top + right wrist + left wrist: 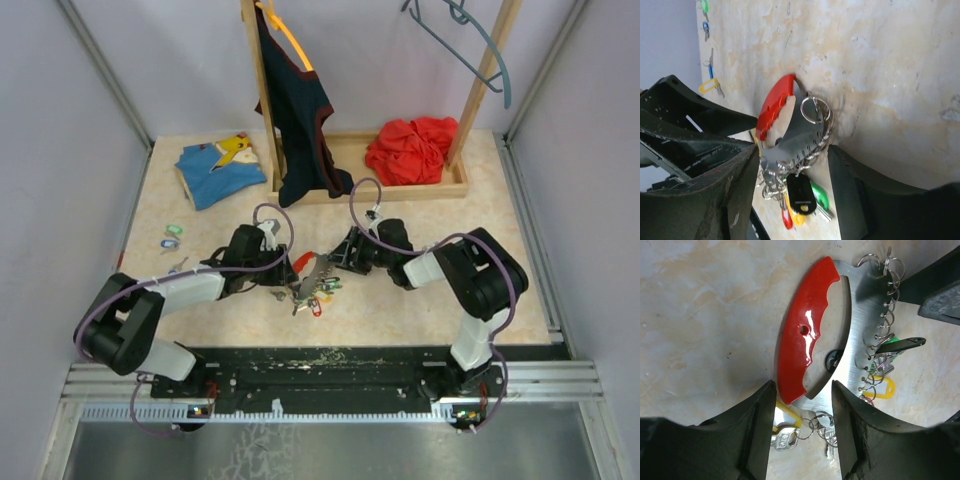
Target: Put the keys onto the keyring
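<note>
Below, mottled beige table (500,215) bears keys (316,297); pale walls (60,150).

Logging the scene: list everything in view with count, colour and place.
Silver metal key holder with curved red grip: one, table centre.
Tagged keys on its rings: count unclear; green, yellow, red, black.
Loose tagged keys: at least three, green, blue, yellow; table's left.
Folded cloth: one, blue and yellow, back left.
Wooden rack: one, pale, back.
Navy garment on orange hanger: one, hanging on rack.
Crumpled cloth: one, red, in rack's base.
Teal hanger: one, upper right.
Left gripper: black, part open at holder's end.
Right gripper: black, astride holder's ringed edge.
</note>
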